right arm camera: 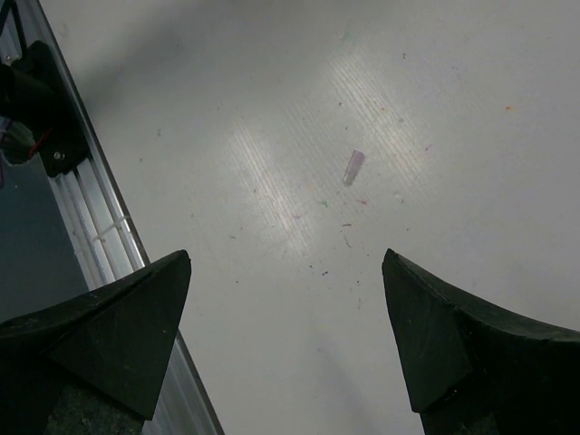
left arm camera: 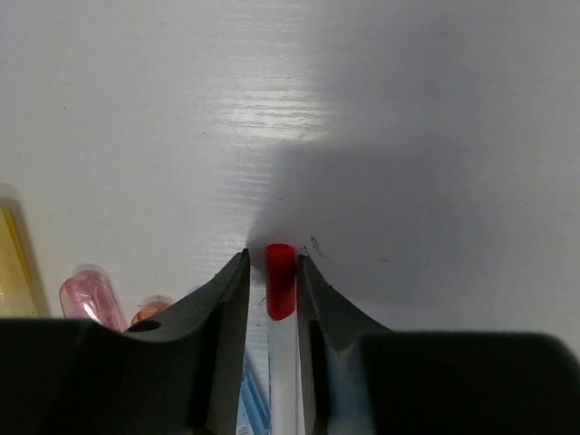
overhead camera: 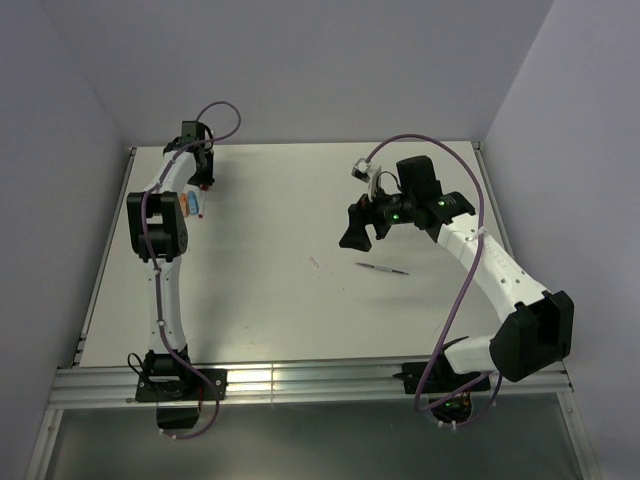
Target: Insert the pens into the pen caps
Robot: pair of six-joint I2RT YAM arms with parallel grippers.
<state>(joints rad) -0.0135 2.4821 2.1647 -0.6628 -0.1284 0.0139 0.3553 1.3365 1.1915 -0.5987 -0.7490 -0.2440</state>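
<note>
In the left wrist view a thin white stick pen (left arm camera: 284,362) with a red cap (left arm camera: 279,281) on its far end lies between the fingers of my left gripper (left arm camera: 274,265). The jaws stand narrowly apart: the right finger touches the cap and a strip of table shows on the other side. Yellow (left arm camera: 13,272), pink (left arm camera: 88,296), orange (left arm camera: 150,309) and blue (left arm camera: 251,399) pens lie beside it. My right gripper (overhead camera: 361,231) is wide open and empty above the table's middle. A thin grey pen (overhead camera: 382,268) and a tiny pale cap (overhead camera: 314,263) lie below it; the cap also shows in the right wrist view (right arm camera: 352,168).
My left gripper (overhead camera: 203,182) works at the far left of the white table (overhead camera: 300,320), near its back edge. A metal rail (overhead camera: 320,380) runs along the near edge and also shows in the right wrist view (right arm camera: 100,227). Grey walls close in the sides and back.
</note>
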